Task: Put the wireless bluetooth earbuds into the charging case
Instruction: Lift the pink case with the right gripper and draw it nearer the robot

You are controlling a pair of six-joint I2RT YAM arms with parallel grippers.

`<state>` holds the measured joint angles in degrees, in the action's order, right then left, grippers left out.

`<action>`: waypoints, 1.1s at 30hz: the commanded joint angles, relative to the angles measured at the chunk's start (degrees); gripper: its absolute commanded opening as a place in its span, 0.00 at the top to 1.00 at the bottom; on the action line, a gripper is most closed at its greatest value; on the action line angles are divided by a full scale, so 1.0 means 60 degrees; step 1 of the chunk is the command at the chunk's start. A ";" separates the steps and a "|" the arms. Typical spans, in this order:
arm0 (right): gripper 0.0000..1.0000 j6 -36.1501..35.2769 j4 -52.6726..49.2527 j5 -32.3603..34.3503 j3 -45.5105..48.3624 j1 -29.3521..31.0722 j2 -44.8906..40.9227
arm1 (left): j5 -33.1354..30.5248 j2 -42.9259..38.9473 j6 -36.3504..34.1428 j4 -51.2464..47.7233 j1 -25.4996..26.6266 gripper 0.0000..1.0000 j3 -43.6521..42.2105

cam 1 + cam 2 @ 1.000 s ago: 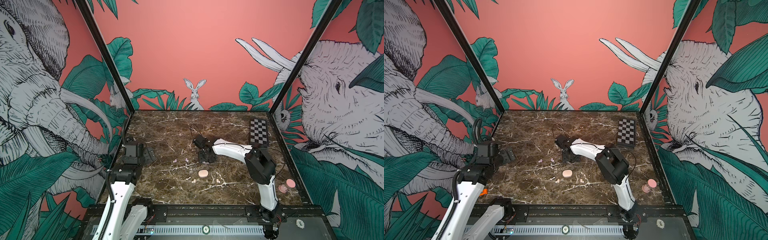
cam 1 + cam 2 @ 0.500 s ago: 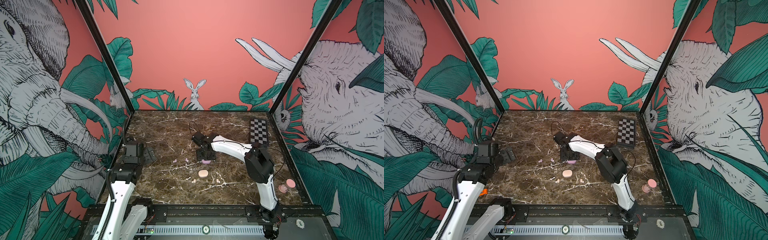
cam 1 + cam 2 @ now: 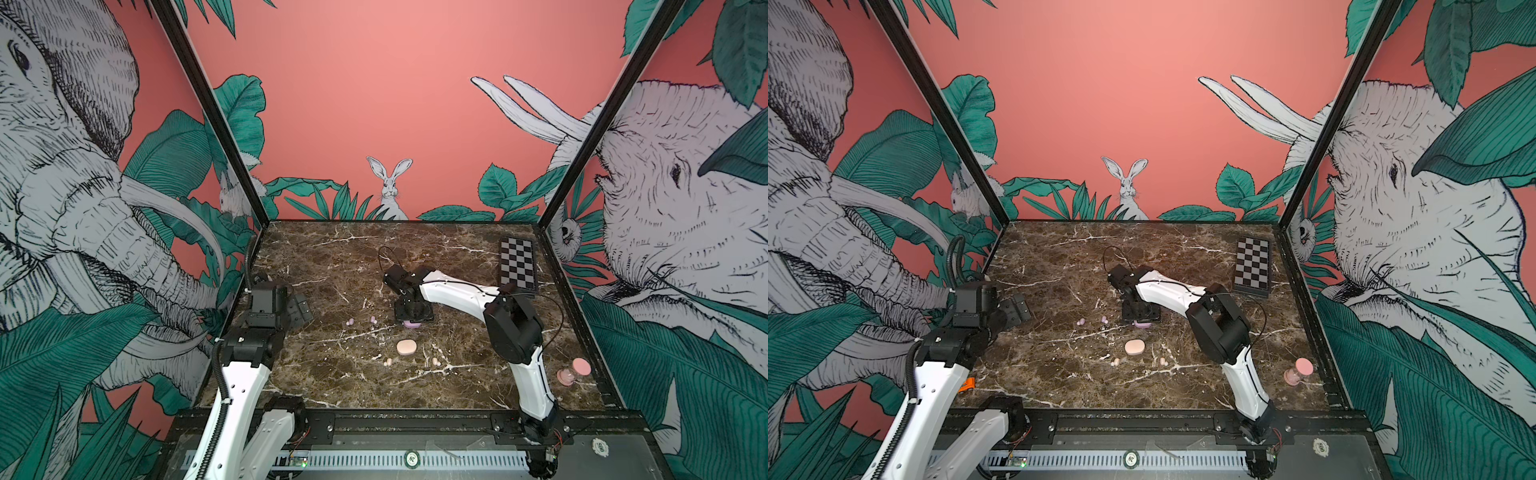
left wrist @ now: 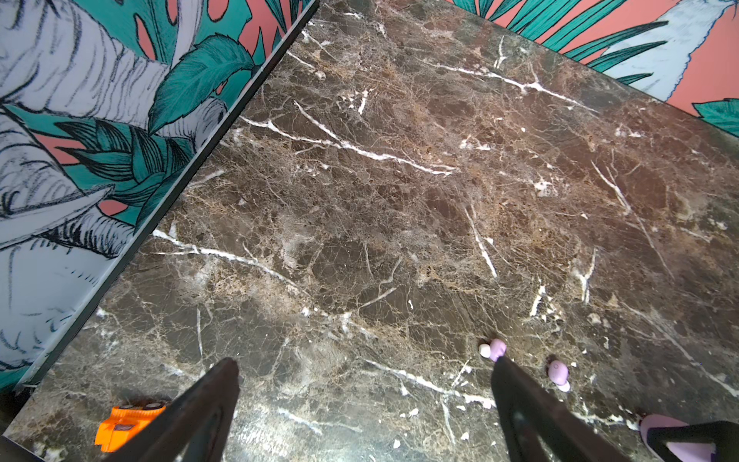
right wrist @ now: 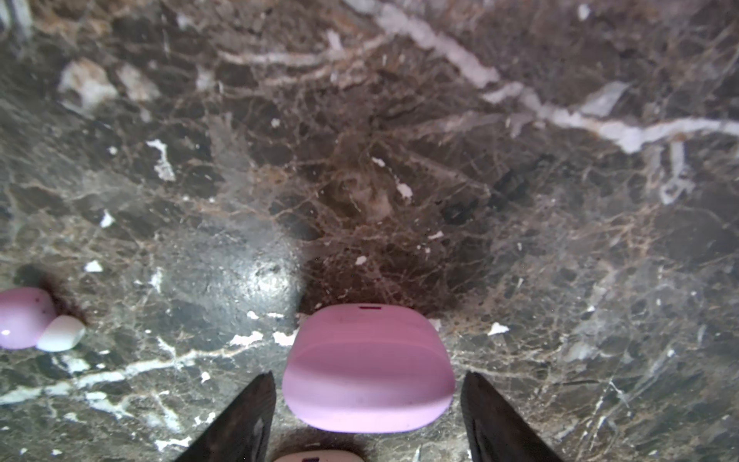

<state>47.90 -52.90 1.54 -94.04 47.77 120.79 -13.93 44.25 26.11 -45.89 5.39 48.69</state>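
The right gripper (image 5: 368,404) is low over the middle of the brown marble table (image 3: 332,266). Its two dark fingers (image 5: 244,420) stand apart with a lilac case (image 5: 368,368) between them. There is a small gap on each side of the case, so the fingers are beside it and not squeezing it. In both top views only a bit of this lilac case (image 3: 412,324) peeks out from under the gripper.

A peach case (image 3: 406,347) lies shut on the table, a little nearer the front edge. The wireless bluetooth earbuds are all loose on the table — none is in a case. Two lilac buds (image 3: 350,321) (image 3: 373,320) lie just to the left of the lilac case. Two peach buds (image 3: 387,362) (image 3: 435,361) lie near the front of the peach case, one on each side.

The left gripper (image 4: 366,384) is wide and holds nothing. It hangs by the left edge of the table, well apart from the cases. In its wrist view one lilac bud (image 4: 497,349) shows just past a finger tip.

A checkered board (image 3: 517,266) lies by the back right corner. Two pink round things (image 3: 575,371) sit near the front right corner — too small to tell what they are.
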 commanded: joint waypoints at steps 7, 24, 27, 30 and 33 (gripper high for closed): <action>0.38 0.0123 -0.0013 -0.0128 -0.0024 -0.0161 0.0079 | 0.0022 -0.0052 0.0065 0.0046 -0.0006 0.01 -0.0034; 0.36 0.0139 0.0062 -0.0184 0.0066 -0.0168 0.0090 | -0.0007 0.0065 0.0071 0.0027 -0.0004 0.01 -0.0028; 0.39 0.0150 0.0103 -0.0195 0.0118 -0.0176 0.0078 | -0.0007 0.0097 0.0054 0.0018 -0.0004 0.01 -0.0034; 0.45 0.0184 0.0217 -0.0238 0.0210 -0.0183 0.0005 | -0.0018 0.0128 0.0050 0.0031 -0.0004 0.01 -0.0026; 0.53 0.0222 0.0306 -0.0295 0.0316 -0.0183 -0.0091 | -0.0021 0.0178 0.0058 0.0031 -0.0012 0.01 -0.0030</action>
<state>48.60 -51.75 0.16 -93.69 46.89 120.66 -13.96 45.25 26.11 -45.87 5.39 48.69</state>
